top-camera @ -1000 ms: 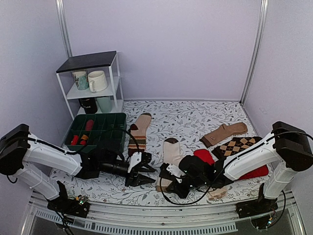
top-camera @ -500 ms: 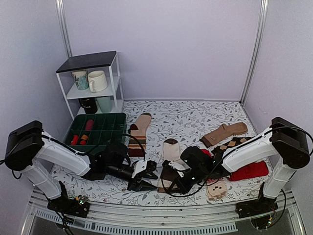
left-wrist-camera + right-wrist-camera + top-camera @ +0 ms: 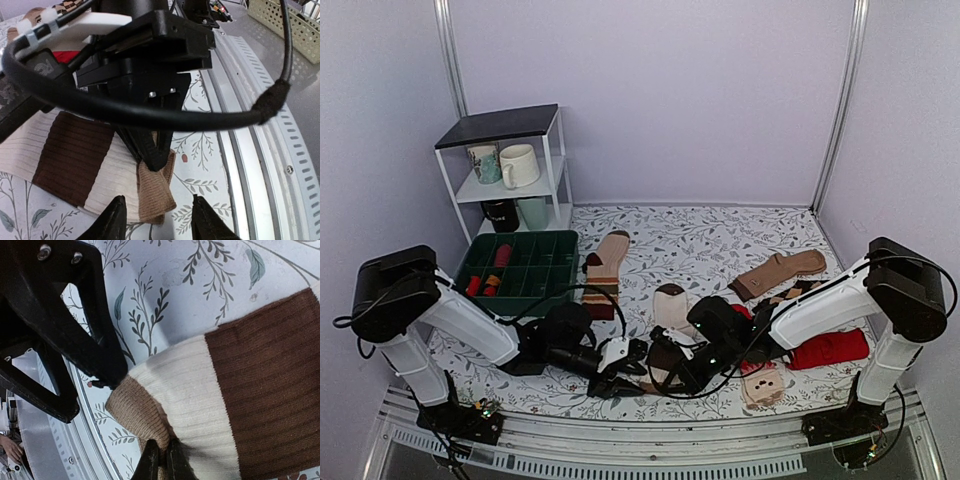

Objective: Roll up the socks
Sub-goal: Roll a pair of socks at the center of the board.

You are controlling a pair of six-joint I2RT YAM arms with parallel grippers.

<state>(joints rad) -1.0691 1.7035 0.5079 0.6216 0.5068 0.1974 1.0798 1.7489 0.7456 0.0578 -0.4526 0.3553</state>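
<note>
Close to the metal rail (image 3: 260, 165), the sock (image 3: 75, 155) lies flat on the leaf-print cloth (image 3: 202, 182). Its tan cuff (image 3: 156, 192) is nearest the rail, and its brown band and cream leg stretch away from it. It looks like a soft ribbed knit, light and limp. I would expect it to sag, fold and drag over the cloth rather than hold a shape, and a loose layer could slip out of a shallow pinch. The cuff end seems the sensible place to grip, through its full thickness, so a roll can start there and run away from the rail toward the toe. The right gripper (image 3: 161, 460) is pinched tight on the cuff's edge. The left gripper (image 3: 159, 224) has its fingers spread and empty. It sits level with the cuff along the rail, tips just short of it.
</note>
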